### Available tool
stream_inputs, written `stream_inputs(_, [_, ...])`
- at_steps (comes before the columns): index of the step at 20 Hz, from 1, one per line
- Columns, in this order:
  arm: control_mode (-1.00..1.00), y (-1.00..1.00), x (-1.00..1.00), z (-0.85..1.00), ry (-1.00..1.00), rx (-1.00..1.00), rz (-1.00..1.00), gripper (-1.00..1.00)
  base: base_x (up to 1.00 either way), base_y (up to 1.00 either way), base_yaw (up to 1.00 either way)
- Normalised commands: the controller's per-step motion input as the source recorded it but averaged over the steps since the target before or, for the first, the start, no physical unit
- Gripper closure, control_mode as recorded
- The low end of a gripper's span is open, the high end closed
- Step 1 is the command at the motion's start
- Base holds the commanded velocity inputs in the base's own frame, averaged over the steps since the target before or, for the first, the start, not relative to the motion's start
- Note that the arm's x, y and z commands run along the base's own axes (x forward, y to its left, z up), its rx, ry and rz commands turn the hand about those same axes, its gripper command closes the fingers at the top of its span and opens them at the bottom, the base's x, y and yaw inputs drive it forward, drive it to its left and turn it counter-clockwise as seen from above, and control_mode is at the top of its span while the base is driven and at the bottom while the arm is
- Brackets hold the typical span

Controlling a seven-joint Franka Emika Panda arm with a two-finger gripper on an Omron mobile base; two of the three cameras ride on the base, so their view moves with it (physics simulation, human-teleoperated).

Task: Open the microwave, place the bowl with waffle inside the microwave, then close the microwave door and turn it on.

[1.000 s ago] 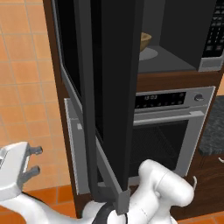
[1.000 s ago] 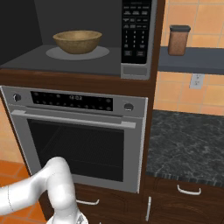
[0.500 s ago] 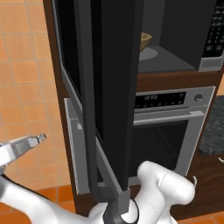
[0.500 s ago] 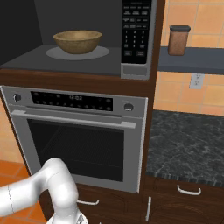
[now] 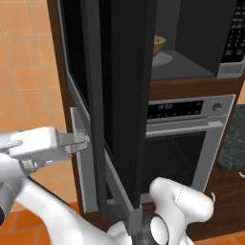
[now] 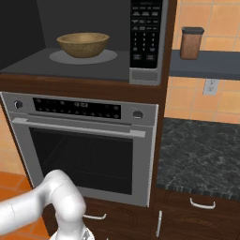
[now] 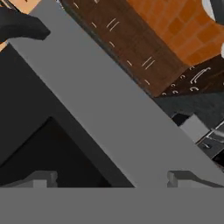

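Observation:
The microwave (image 6: 146,74) stands open, its dark inside in plain sight. The tan bowl (image 6: 83,44) rests on the pale turntable (image 6: 105,57); from the left the bowl (image 5: 158,45) peeks past the door. The waffle is hidden below the bowl's rim. The microwave door (image 5: 125,95) is swung far out toward me, black glass in a grey frame. My gripper (image 5: 80,141) is at the door's outer face, low on the left, fingers open. In the hand view the gripper (image 7: 111,179) is right up against the grey door frame (image 7: 109,113), nothing between its fingertips (image 7: 41,178).
A silver oven (image 6: 84,140) with a bar handle sits under the microwave. To the right lie a dark stone counter (image 6: 201,154), a shelf with a brown canister (image 6: 191,43), and wooden drawers (image 6: 201,206) below. Orange tiled wall (image 5: 28,86) is left of the door.
My hand has swung up and to the right from the lower left, coming against the outer side of the open door. Door, bowl and base have stayed put.

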Motion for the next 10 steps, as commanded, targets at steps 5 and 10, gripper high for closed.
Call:
stream_inputs(5, [-1.0,-0.99,0.0,0.63,0.45,0.0,-0.02,-1.0,0.0,0.0,0.0])
stream_inputs(10, [-1.0,-1.0,-0.07,0.03,0.32,0.0,0.05,-1.0,0.0,0.0,0.0])
